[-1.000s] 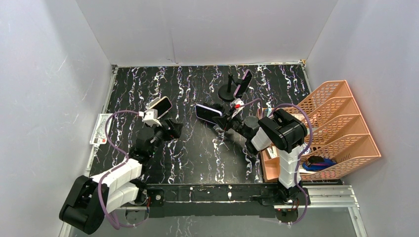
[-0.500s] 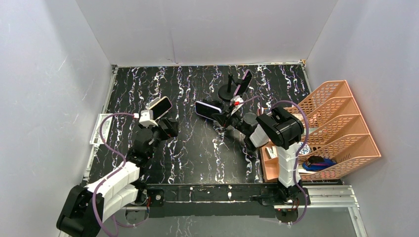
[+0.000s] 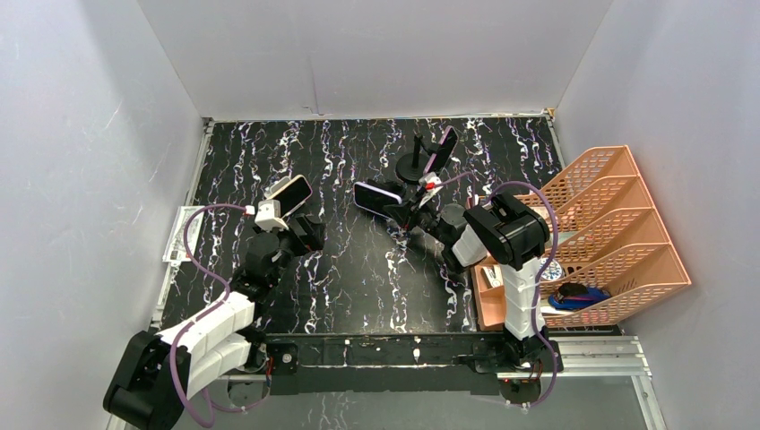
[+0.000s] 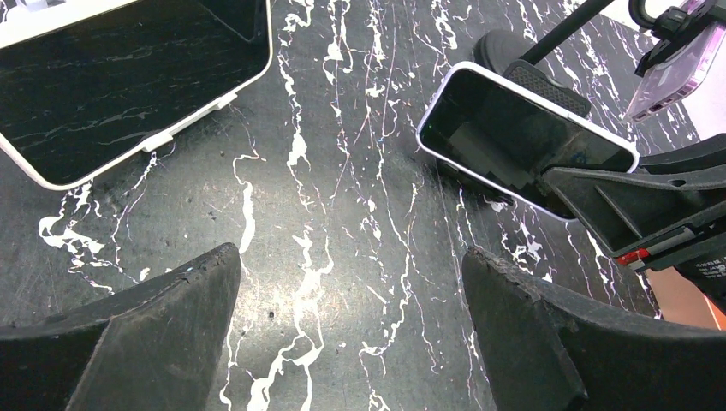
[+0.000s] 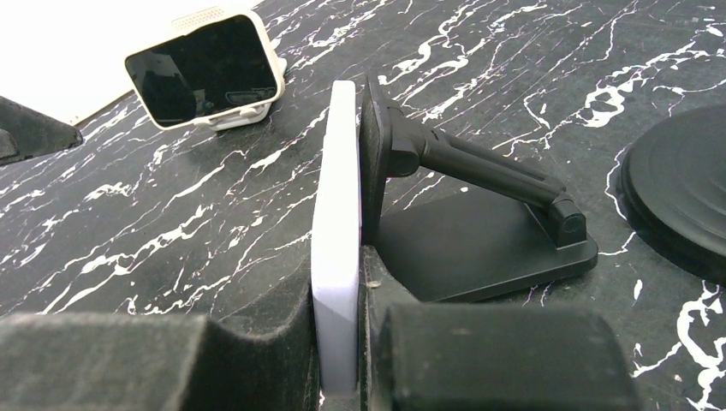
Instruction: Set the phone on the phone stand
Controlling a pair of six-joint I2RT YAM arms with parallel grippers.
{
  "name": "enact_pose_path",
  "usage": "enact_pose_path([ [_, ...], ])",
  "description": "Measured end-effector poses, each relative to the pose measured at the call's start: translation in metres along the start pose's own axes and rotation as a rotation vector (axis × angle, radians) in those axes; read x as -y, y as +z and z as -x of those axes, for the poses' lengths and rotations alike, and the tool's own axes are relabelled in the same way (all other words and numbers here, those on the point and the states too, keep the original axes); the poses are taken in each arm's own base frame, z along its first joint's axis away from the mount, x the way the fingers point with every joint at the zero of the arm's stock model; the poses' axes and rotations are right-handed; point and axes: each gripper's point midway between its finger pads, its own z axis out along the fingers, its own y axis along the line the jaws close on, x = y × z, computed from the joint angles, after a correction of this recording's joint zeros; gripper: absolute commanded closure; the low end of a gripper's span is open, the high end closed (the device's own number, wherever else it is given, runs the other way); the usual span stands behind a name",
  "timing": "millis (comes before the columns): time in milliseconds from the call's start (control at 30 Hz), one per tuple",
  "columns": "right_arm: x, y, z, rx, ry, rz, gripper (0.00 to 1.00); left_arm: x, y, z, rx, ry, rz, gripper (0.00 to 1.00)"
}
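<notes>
My right gripper is shut on a white-edged phone near the table's middle. In the right wrist view the phone stands edge-on between my fingers, its back flat against the head of a black phone stand. In the left wrist view the same phone shows screen-up at upper right. My left gripper is open and empty over bare table, just in front of a second phone on a white stand.
A third phone in a purple case sits on a round-based black stand at the back. An orange file rack stands at the right edge. A paper card lies at the left edge.
My left arm has drawn back a little toward the near left, gripper still open. My right gripper has nudged the phone slightly toward the back. Little has moved in the last half second.
</notes>
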Motion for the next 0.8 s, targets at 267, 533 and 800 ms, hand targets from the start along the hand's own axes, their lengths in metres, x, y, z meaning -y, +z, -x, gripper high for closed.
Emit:
enact_pose_path([
  [267, 0.000, 0.000, 0.000, 0.003, 0.077, -0.016, 0.81, 0.000, 0.000, -0.001, -0.003, 0.003, 0.000, 0.02],
  [533, 0.001, -0.001, -0.008, -0.010, 0.138, -0.033, 0.68, -0.001, 0.001, -0.004, -0.016, 0.006, 0.001, 0.02],
  [800, 0.011, -0.010, -0.029, -0.054, 0.165, -0.093, 0.50, -0.001, 0.003, -0.010, -0.036, 0.008, -0.002, 0.02],
])
